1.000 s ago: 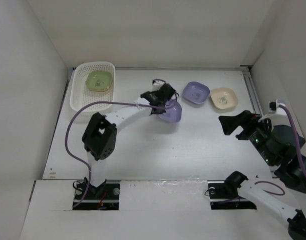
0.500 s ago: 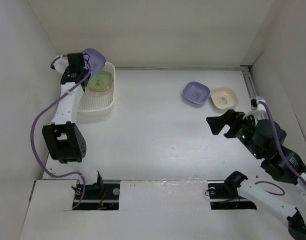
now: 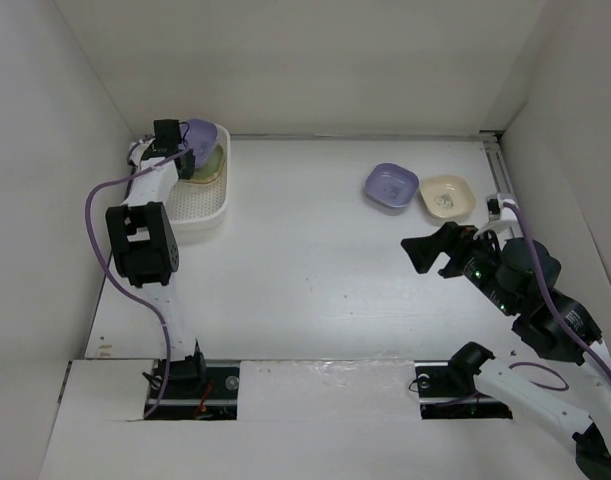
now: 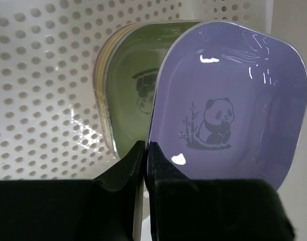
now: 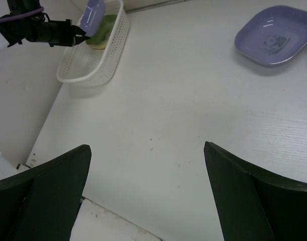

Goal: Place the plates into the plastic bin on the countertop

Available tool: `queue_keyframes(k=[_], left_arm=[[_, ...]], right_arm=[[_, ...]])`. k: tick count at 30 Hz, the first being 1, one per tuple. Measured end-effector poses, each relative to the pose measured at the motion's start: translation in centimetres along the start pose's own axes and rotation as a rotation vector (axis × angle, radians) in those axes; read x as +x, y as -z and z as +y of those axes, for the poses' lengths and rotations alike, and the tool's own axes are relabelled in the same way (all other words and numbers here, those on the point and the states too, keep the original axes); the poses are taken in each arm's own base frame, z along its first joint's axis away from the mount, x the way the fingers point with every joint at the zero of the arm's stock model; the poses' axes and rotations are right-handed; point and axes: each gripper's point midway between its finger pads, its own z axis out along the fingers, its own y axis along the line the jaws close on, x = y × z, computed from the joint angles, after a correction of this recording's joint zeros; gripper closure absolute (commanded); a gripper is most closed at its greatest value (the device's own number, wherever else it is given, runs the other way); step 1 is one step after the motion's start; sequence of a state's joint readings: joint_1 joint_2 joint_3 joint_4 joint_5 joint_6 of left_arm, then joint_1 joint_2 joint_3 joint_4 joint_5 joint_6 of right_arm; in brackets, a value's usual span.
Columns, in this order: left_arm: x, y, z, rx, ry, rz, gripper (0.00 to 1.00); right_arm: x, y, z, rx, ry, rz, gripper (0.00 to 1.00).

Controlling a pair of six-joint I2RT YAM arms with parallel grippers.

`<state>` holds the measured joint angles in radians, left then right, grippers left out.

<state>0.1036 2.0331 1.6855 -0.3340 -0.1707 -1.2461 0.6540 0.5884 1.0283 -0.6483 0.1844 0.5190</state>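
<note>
My left gripper (image 3: 182,152) is shut on the rim of a lavender plate (image 4: 228,105) with a panda print, held tilted over the far end of the white plastic bin (image 3: 193,214). Just beneath it in the bin lies a stack of plates with a light green one (image 4: 130,95) on top. A second lavender plate (image 3: 391,186) and a cream plate (image 3: 446,197) rest on the countertop (image 3: 305,250) at the far right. My right gripper (image 3: 430,250) hovers open over bare countertop, short of those two plates, with nothing between its fingers.
White walls close in the countertop on the left, back and right. The bin (image 5: 93,65) stands against the left wall in the far corner. A metal rail (image 3: 501,180) runs along the right wall beside the cream plate.
My left arm swung the lavender plate from mid-table to the far left corner, then lowered it over the bin's stack. My right gripper drifted left, still open.
</note>
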Motion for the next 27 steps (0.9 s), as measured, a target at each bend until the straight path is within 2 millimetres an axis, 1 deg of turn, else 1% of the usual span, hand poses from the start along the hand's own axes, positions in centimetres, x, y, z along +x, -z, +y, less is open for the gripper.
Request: queue_keyframes(k=[2, 4, 5, 8, 11, 13, 14, 15, 17, 18, 20, 21, 22, 23, 24, 25, 26, 27], left_arm=[[0.7, -0.4, -0.6, 0.002, 0.025, 0.018, 1.0], [1.1, -0.3, -1.2, 0.011, 0.045, 0.028, 1.0], [1.3, -0.2, -1.4, 0.015, 0.05, 0.033, 0.91], [2.1, 0.3, -2.2, 0.028, 0.072, 0.05, 0.91], [2.9, 0.5, -2.0, 0.017, 0.081, 0.069, 0.95], [3.2, 0.4, -1.5, 0.002, 0.086, 0.073, 0.95], [3.3, 0.2, -1.2, -0.006, 0.088, 0.073, 0.91], [3.4, 0.1, -0.8, -0.015, 0.089, 0.073, 0.91], [3.6, -0.2, 0.5, -0.043, 0.089, 0.072, 0.93], [3.8, -0.3, 1.1, -0.058, 0.087, 0.073, 0.9], [3.8, -0.5, 2.3, -0.085, 0.09, 0.07, 0.89], [3.7, -0.6, 2.4, -0.089, 0.09, 0.065, 0.85], [3.4, -0.7, 2.4, -0.089, 0.093, 0.059, 0.78], [3.2, -0.6, 2.4, -0.087, 0.094, 0.056, 0.76], [3.0, -0.6, 2.4, -0.087, 0.096, 0.049, 0.7], [2.7, -0.6, 2.3, -0.086, 0.097, 0.045, 0.7], [2.3, -0.4, 2.2, -0.082, 0.102, 0.036, 0.59], [2.0, -0.2, 2.1, -0.079, 0.097, 0.029, 0.53]], right_arm=[[0.1, -0.1, 0.0, -0.001, 0.0, 0.003, 0.0], [0.2, -0.1, -0.1, 0.0, 0.001, 0.004, 0.0], [0.3, -0.1, -0.1, 0.001, 0.001, 0.005, 0.0], [0.3, -0.1, -0.1, 0.0, 0.004, 0.004, 0.0], [0.3, -0.2, -0.1, 0.0, 0.007, 0.004, 0.0], [0.3, -0.2, -0.1, 0.0, 0.008, 0.004, 0.0], [0.3, -0.2, -0.1, 0.001, 0.008, 0.005, 0.0], [0.3, -0.2, -0.1, 0.0, 0.008, 0.004, 0.0], [0.3, -0.3, -0.1, -0.001, 0.008, 0.005, 0.0], [0.3, -0.3, -0.1, -0.002, 0.008, 0.004, 0.0], [0.3, -0.3, 0.0, -0.004, 0.007, 0.004, 0.0], [0.3, -0.3, 0.0, -0.005, 0.007, 0.004, 0.0], [0.3, -0.3, 0.0, -0.005, 0.007, 0.004, 0.0], [0.3, -0.3, 0.0, -0.005, 0.007, 0.004, 0.0], [0.3, -0.3, 0.0, -0.006, 0.007, 0.005, 0.0], [0.3, -0.3, 0.0, -0.007, 0.007, 0.005, 0.0], [0.3, -0.3, 0.0, -0.007, 0.007, 0.005, 0.0], [0.3, -0.3, 0.0, -0.007, 0.007, 0.006, 0.0]])
